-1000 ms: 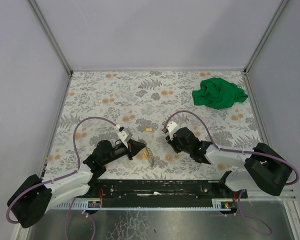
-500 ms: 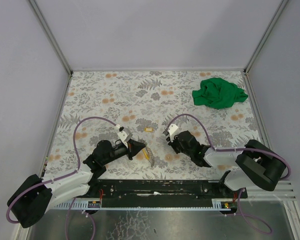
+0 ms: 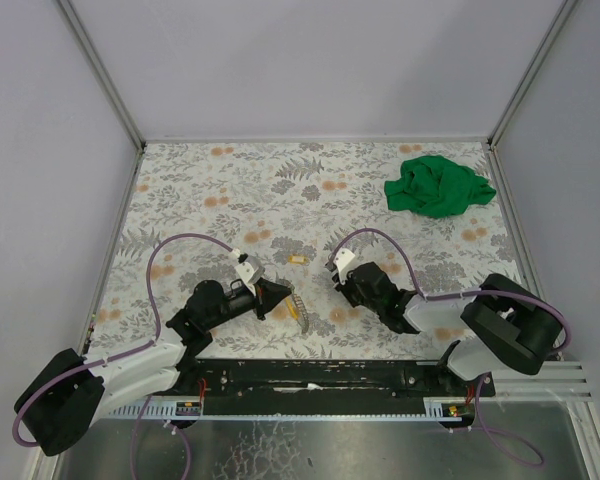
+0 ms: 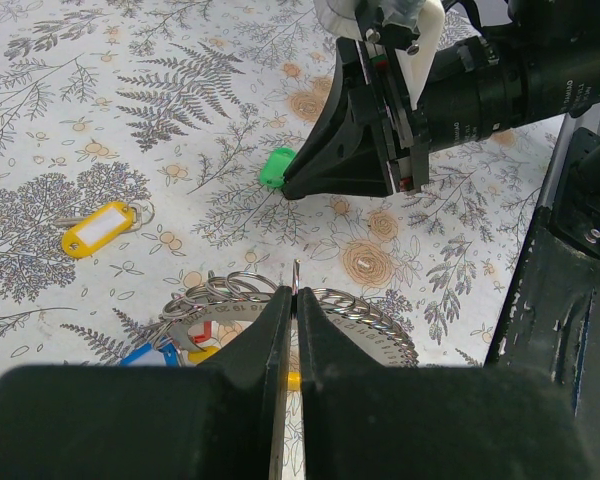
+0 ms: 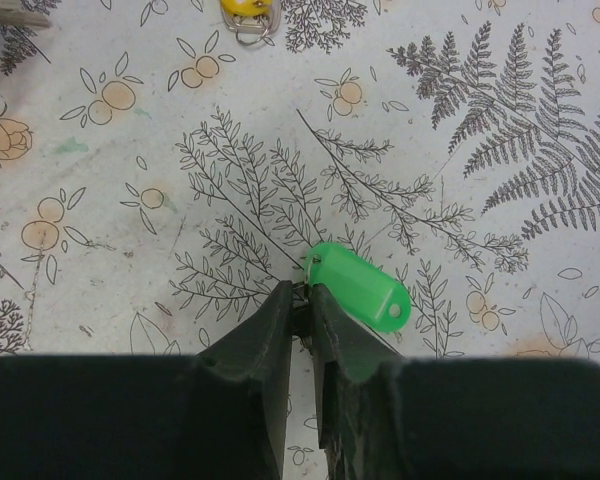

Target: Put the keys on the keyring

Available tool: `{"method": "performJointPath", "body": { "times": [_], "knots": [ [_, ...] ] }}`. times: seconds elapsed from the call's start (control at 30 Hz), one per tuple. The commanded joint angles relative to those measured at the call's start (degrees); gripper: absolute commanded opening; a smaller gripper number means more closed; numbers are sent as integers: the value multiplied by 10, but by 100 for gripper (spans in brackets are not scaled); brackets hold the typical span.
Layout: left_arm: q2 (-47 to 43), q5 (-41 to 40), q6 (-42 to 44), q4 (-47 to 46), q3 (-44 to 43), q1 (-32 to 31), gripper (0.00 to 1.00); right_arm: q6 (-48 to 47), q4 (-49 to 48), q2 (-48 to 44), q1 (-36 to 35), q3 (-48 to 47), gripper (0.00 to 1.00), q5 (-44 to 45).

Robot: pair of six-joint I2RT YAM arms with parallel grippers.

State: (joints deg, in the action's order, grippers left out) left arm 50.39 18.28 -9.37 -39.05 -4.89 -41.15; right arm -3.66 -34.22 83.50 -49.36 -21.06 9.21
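The right arm (image 3: 450,312) has swung its bulky near joint leftward since a second ago, and the fingers of the right gripper (image 5: 300,300) have drawn closer together; the left arm (image 3: 140,370) has not shifted.

Nearest, the left arm reaches low from the near left corner toward the middle of the flowered table (image 3: 210,180). The left gripper (image 4: 293,300) is squeezed fully together, pinching a thin wire of the keyring (image 4: 365,312). This keyring is a silvery fan of loops hanging above the table from the fingertips, with blue, red and yellow tags bunched on its left side.

Just beyond, the right arm stretches low from the near right, its gripper tipped down so that the tips meet the table. Its fingers stand almost together with a slim gap, and the small metal end of the green key (image 5: 362,287) sits in that gap. Whether they pinch it yet cannot be told. The bright green tag lies flat, slanting to the right.

A little farther, the yellow key (image 4: 98,227) lies alone, apart from both grippers.

A crumpled green cloth (image 3: 440,185) sits at the far right.
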Motion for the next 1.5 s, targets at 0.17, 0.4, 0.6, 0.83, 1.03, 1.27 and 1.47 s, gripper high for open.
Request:
{"method": "performJointPath", "body": {
  "times": [0.17, 0.4, 0.6, 0.83, 1.03, 1.27, 1.47],
  "knots": [
    [-3, 11, 4, -44, -14, 2, 0, -4, -36, 29, -4, -13, 10, 9],
    [-9, 12, 8, -42, -13, 2, 0, -17, -15, 12, -4, -17, 0, -20],
    [-19, 21, 16, -61, -3, 2, 0, -64, 77, -20, -3, -56, 0, -113],
    [-4, 49, 23, -90, 0, 2, 0, -73, 104, -70, 13, -74, 0, -191],
    [15, 102, 37, -99, -8, 2, 0, -78, 97, -127, 23, -69, 0, -263],
    [65, 172, 54, -61, -57, 0, 0, -112, 132, -207, 23, -68, 0, -343],
    [85, 172, 73, -54, -71, -4, 0, -135, 145, -232, 23, -58, 0, -366]
  ]
}}
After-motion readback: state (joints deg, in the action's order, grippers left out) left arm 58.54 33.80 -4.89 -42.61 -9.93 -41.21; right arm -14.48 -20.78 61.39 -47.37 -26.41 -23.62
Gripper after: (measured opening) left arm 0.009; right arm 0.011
